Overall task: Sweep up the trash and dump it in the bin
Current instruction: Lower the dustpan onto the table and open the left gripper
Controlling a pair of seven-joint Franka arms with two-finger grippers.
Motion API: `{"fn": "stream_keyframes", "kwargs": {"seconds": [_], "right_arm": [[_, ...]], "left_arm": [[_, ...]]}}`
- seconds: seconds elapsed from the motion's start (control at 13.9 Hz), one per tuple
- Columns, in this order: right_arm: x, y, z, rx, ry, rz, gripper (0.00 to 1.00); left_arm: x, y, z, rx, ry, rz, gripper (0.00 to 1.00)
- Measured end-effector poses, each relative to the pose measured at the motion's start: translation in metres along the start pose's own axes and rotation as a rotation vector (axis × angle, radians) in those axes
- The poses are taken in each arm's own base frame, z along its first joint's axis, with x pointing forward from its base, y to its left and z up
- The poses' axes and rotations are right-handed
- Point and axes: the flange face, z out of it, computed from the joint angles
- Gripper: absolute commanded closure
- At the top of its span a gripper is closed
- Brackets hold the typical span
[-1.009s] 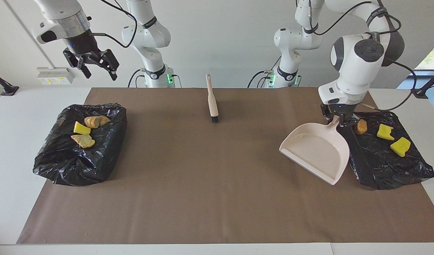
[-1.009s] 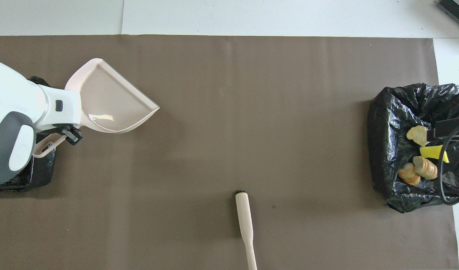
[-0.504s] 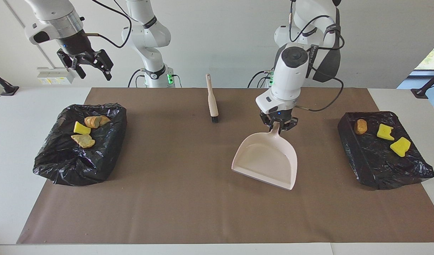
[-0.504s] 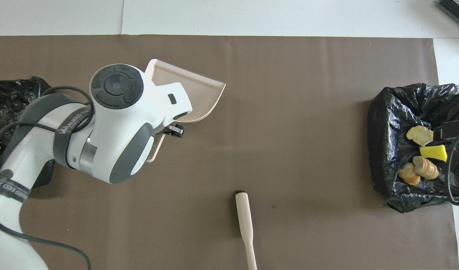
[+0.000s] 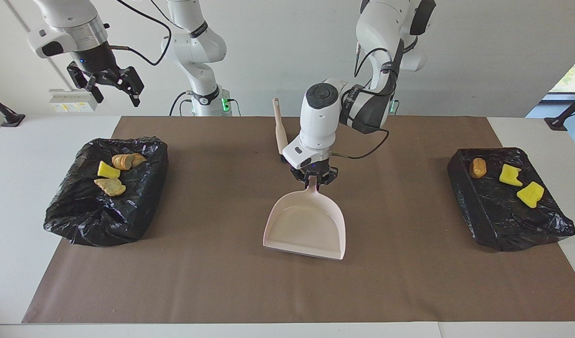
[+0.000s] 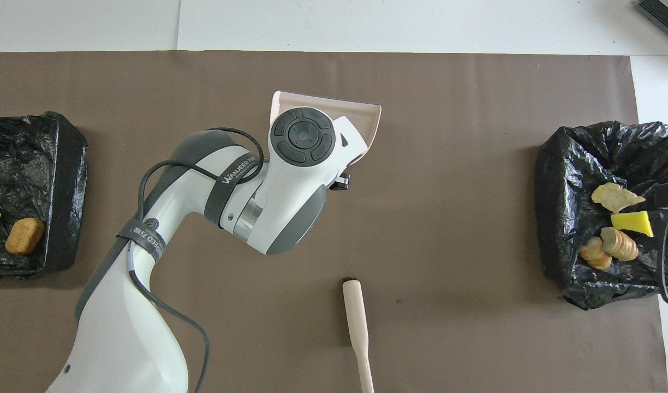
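- In the overhead view the left arm's white wrist covers most of the pale pink dustpan (image 6: 361,112); only its front lip and one corner show, and the handle and the left gripper are hidden there.
- The facing view shows the left gripper (image 5: 312,180) pinching the top of the dustpan (image 5: 307,224) handle, its fingers pressed onto it, over the middle of the brown mat (image 5: 221,281). Whether the pan's lip touches the mat cannot be told.
- The beige-handled brush (image 5: 281,131) lies on the mat nearer to the robots than the dustpan; the left arm's wrist hides its black bristle end in the facing view, and the overhead view cuts off its handle tip (image 6: 357,333).
- The right gripper (image 5: 110,84) hangs in the air above the table's right-arm end, fingers spread wide and holding nothing. In the overhead view only a dark edge of it shows.
- Trash lies in two places: a brown nugget (image 5: 477,167) and two yellow foam wedges (image 5: 509,174) on the flat black bag (image 5: 503,220) toward the left arm's end, and tan chunks (image 5: 111,187) with one yellow wedge in the black-lined bin (image 5: 95,220) toward the right arm's end.
- Since a second ago the left arm has carried the dustpan from beside the flat black bag to the mat's middle, and the right gripper has barely moved.
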Motion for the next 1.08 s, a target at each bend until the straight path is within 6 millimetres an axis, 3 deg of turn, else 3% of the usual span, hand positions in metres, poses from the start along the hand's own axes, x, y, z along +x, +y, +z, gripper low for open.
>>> {"fn": "stream_keyframes", "kwargs": {"seconds": [0.29, 0.58, 0.94, 1.01, 1.08], "right_arm": [[-0.002, -0.002, -0.006, 0.001, 0.011, -0.003, 0.0], [-0.004, -0.007, -0.008, 0.004, 0.017, -0.014, 0.0], [-0.004, -0.008, -0.008, 0.004, 0.017, -0.016, 0.0], [-0.004, -0.008, -0.008, 0.004, 0.017, -0.016, 0.0], [-0.004, -0.008, -0.008, 0.004, 0.017, -0.016, 0.0]], "left_arm": [[0.015, 0.045, 0.05, 0.003, -0.005, -0.076, 1.0], [0.016, 0.051, 0.065, 0.004, -0.012, -0.108, 0.98], [0.011, 0.05, 0.075, 0.011, -0.03, -0.108, 0.49], [0.012, 0.05, 0.075, 0.011, -0.03, -0.108, 0.49], [0.012, 0.049, 0.075, 0.012, -0.03, -0.11, 0.43]]}}
